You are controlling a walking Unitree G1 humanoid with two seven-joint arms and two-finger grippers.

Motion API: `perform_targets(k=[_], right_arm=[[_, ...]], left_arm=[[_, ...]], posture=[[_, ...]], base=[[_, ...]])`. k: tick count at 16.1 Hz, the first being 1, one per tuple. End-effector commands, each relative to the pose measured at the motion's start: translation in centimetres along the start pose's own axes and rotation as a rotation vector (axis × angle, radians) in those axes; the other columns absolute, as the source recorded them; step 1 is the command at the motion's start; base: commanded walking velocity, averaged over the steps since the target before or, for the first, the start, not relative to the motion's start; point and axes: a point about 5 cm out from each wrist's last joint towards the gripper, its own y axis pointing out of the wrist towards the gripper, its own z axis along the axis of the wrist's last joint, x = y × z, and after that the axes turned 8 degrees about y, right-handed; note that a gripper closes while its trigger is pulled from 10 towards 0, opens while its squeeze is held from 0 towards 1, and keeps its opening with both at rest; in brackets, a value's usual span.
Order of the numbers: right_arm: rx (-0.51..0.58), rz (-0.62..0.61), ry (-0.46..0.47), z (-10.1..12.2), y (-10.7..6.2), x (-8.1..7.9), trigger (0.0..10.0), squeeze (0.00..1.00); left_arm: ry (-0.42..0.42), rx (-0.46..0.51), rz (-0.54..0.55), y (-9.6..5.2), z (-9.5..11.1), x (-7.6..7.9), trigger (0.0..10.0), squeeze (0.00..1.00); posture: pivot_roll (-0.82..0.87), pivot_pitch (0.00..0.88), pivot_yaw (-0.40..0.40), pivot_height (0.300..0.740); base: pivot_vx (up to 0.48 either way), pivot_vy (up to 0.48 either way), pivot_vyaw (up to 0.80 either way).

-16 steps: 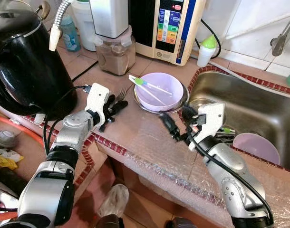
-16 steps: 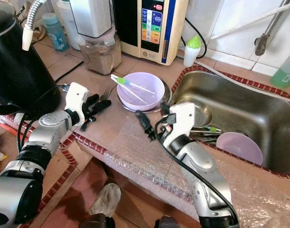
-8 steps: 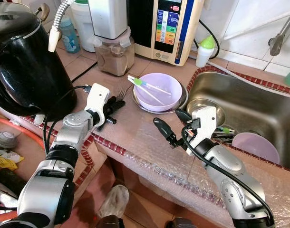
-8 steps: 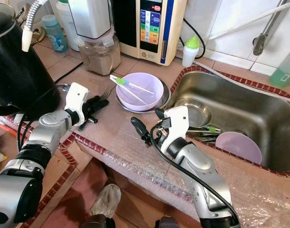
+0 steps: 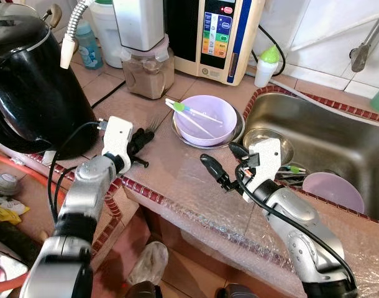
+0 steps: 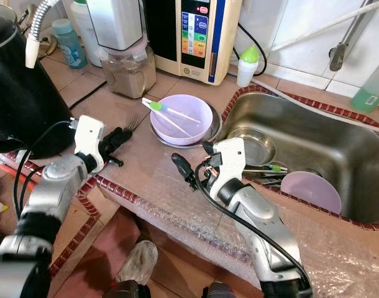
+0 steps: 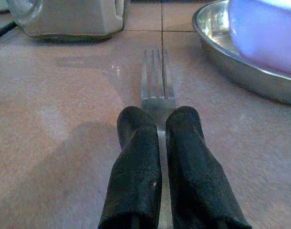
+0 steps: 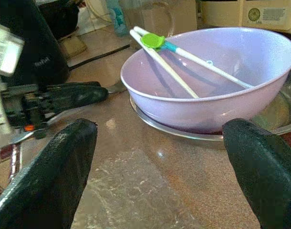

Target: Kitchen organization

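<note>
My left gripper [image 7: 157, 125] is clenched on the fork [image 7: 154, 81], flat on the counter just beside the purple bowl [image 5: 207, 120]. My right gripper [image 5: 222, 162] is spread wide, empty, near that bowl. I judge tidying barely begun: bowl, chopsticks [image 5: 192, 112] and fork not yet put away.

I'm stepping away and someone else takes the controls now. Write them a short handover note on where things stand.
Left gripper: shut on the fork, which lies flat on the counter beside the metal plate.
Right gripper: open and empty, above the counter, facing the purple bowl.
The bowl sits on the metal plate with training chopsticks resting across it. A second purple bowl is in the sink.
Done: fork gripped. Left: lift and stow it, then bowl and chopsticks.
</note>
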Motion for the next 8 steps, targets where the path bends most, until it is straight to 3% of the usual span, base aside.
perform_targets(k=[1, 2, 3, 8], right_arm=[[0.01, 0.001, -0.009, 0.2, 0.2, 0.0, 10.0, 0.0], [0.016, -0.005, -0.01, 0.3, 0.3, 0.1, 10.0, 0.0], [0.034, -0.022, -0.016, 0.5, 0.5, 0.3, 10.0, 0.0], [0.098, -0.061, -0.017, 1.2, 1.0, 0.6, 10.0, 0.0]], left_arm=[[-0.049, -0.13, -0.024, -0.7, -3.1, 1.2, 0.0, 0.0], [-0.056, -0.111, -0.007, -0.8, -2.9, 1.1, 0.0, 0.0], [-0.065, -0.021, 0.05, -1.1, -1.9, 1.0, 0.0, 0.0], [-0.086, 0.247, 0.142, -2.1, 1.9, 1.3, 0.0, 0.0]], posture=[[-0.06, 0.049, 0.007, 0.74], [-0.06, 0.048, 0.007, 0.74], [-0.05, 0.04, 0.004, 0.74], [-0.04, 0.038, 0.001, 0.74]], base=[[0.0, 0.0, 0.0], [0.0, 0.0, 0.0], [0.0, 0.0, 0.0], [0.0, 0.0, 0.0]])
